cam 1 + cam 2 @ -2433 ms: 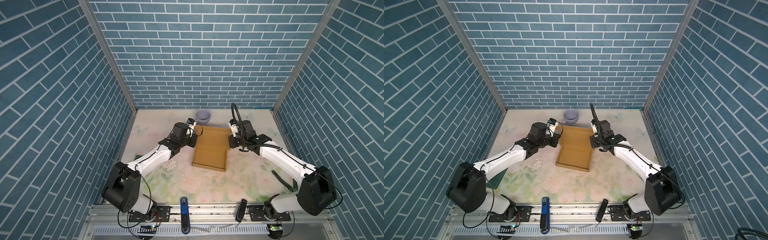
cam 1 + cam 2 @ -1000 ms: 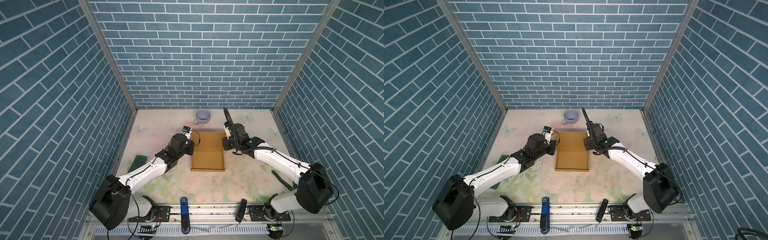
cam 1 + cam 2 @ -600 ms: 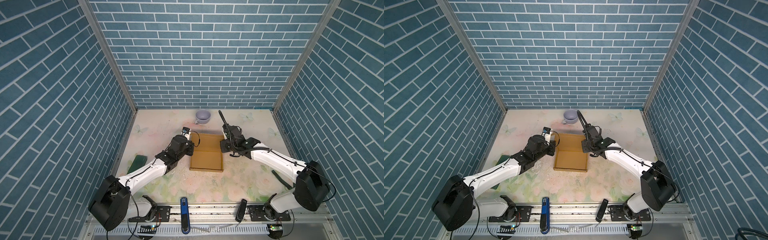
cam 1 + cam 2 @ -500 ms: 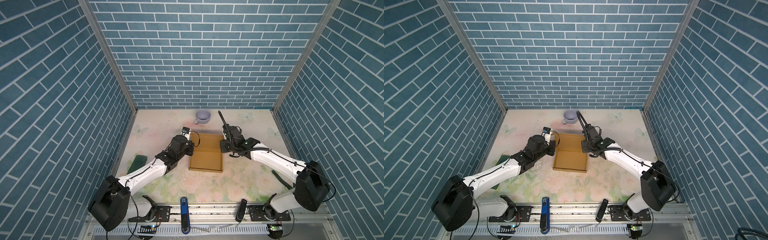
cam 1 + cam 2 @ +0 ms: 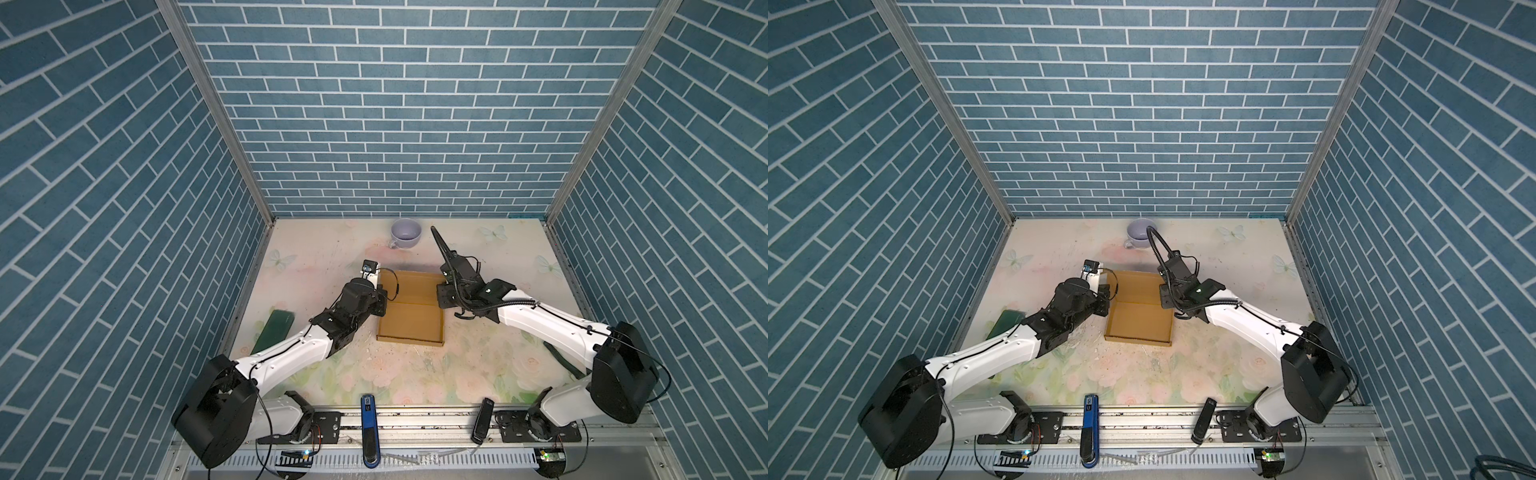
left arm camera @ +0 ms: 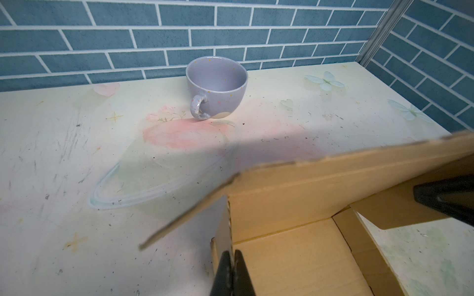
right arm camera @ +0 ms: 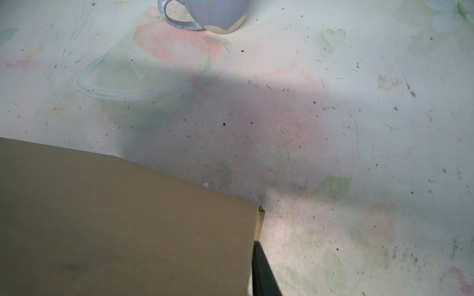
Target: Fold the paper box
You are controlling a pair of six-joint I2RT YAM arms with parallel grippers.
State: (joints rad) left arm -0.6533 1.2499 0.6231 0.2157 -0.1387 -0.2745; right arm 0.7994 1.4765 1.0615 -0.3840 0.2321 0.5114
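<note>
Cardboard of the paper box [image 5: 409, 322] looks light and stiff, best held by edges: left fingers [image 6: 224, 271] clamp its side wall [image 6: 224, 225], right fingers [image 7: 260, 269] its lid flap [image 6: 384, 210].

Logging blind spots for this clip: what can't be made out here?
- Right gripper: right wrist view shows one finger; the paper box lid hides the other, so its grip is unclear.
- Left gripper: left wrist view's edge cuts off its shut fingers.
- Dark strip: right arm partly covers it in a top view.
</note>
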